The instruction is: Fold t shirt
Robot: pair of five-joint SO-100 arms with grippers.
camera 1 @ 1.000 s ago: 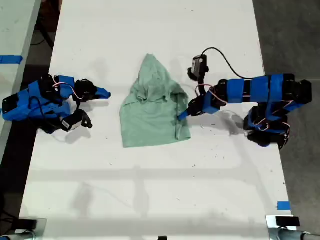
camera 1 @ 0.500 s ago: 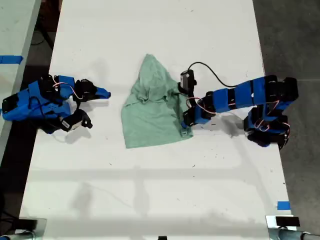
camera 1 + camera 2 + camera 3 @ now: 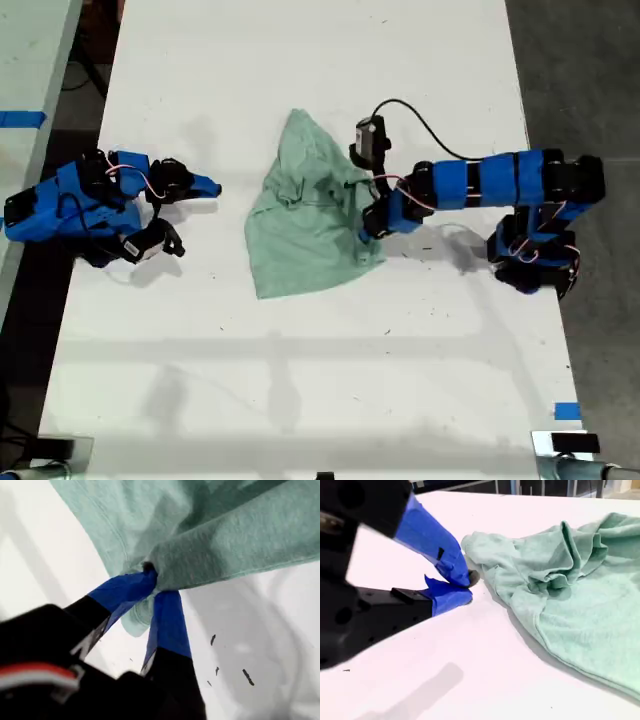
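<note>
The pale mint-green t shirt (image 3: 305, 225) lies crumpled on the white table (image 3: 300, 380), about midway between the two arms. My first gripper (image 3: 372, 225), reaching in from the exterior view's right, is shut on the shirt's edge on that side. In the first wrist view its blue fingers (image 3: 167, 620) pinch a bunched fold of the t shirt (image 3: 225, 530) slightly above the table. My second gripper (image 3: 205, 187) rests at the exterior view's left, shut on nothing, a short gap from the cloth. The second wrist view shows its blue fingertips (image 3: 452, 597) together, close to the t shirt (image 3: 580, 595).
A black cable (image 3: 420, 120) loops above the first arm. Blue tape marks sit at the exterior view's lower right (image 3: 567, 411) and on a neighbouring surface at its left (image 3: 20, 119). Dark floor borders the table on both sides.
My first gripper reached onto the shirt's edge, closed on it and drew it up and back; the shirt's lower corners shifted. The second arm has not moved.
</note>
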